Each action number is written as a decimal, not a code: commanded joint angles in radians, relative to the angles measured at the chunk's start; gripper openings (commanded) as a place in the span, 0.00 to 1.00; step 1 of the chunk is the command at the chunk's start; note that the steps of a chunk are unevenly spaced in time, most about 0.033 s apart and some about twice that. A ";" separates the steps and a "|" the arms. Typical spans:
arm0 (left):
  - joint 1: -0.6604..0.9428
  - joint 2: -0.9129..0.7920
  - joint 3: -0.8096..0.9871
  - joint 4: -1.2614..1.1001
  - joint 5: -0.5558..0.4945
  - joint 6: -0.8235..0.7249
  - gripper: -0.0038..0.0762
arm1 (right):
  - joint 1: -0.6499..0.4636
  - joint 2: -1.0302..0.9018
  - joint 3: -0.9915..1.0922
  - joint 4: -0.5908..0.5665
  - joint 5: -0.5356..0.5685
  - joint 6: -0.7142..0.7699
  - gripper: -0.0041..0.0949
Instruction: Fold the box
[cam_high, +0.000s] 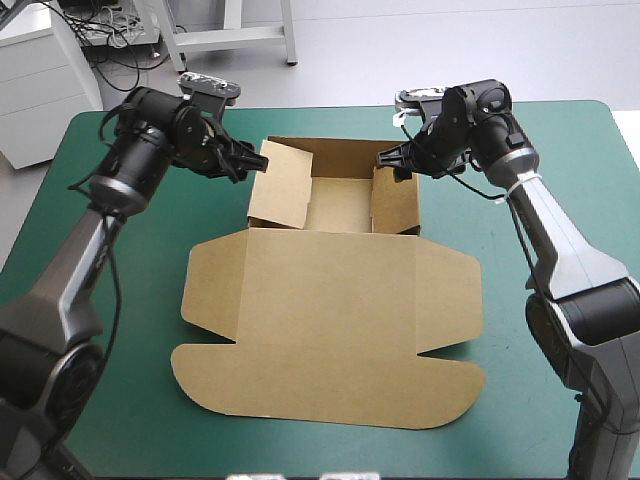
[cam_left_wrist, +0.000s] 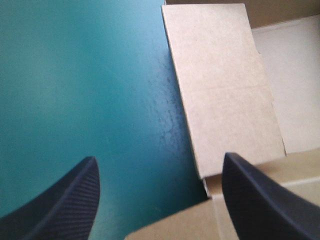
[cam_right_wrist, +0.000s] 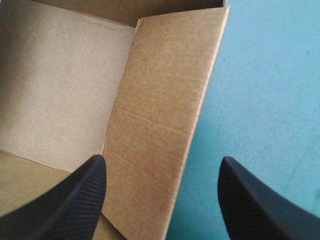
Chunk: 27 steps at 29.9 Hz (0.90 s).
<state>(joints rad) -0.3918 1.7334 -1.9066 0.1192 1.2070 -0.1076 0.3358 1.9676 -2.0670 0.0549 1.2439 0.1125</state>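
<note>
**Left wall looks ready to pop loose**

The cut brown cardboard box (cam_high: 341, 206) is sitting on the teal-green table (cam_high: 110, 300), far walls up, lid (cam_high: 330, 330) lying flat. The left hand (cam_high: 247, 160) and right hand (cam_high: 392, 157) are hanging wide open, holding nothing. I'm guessing a clumsy nudge is risking untucking the leaning left wall (cam_high: 279, 186).

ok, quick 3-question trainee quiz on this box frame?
1. True or false: the left gripper and right gripper are both shut.
2. The box lid is: A) flat on the cover, toward the near edge; B) standing upright; C) folded over the tray.
3. Fill in (left/right): ahead of the right gripper, between its fingers, stands the box's ___ side wall.
Key: 1 false, both are open; 2 A; 3 right.
</note>
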 joint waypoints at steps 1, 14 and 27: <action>-0.003 -0.205 0.129 0.002 -0.085 0.026 0.67 | -0.007 -0.072 -0.033 0.002 0.002 -0.008 0.64; -0.003 -0.757 0.622 -0.002 -0.122 0.079 0.66 | -0.007 -0.029 -0.033 -0.016 0.002 0.023 0.64; -0.003 -1.051 0.845 -0.052 -0.090 0.079 0.66 | -0.007 0.037 -0.030 -0.055 0.002 0.031 0.64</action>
<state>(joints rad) -0.3918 0.7231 -1.0799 0.0849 1.1598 -0.0320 0.3351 2.0500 -2.0681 0.0096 1.2451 0.1421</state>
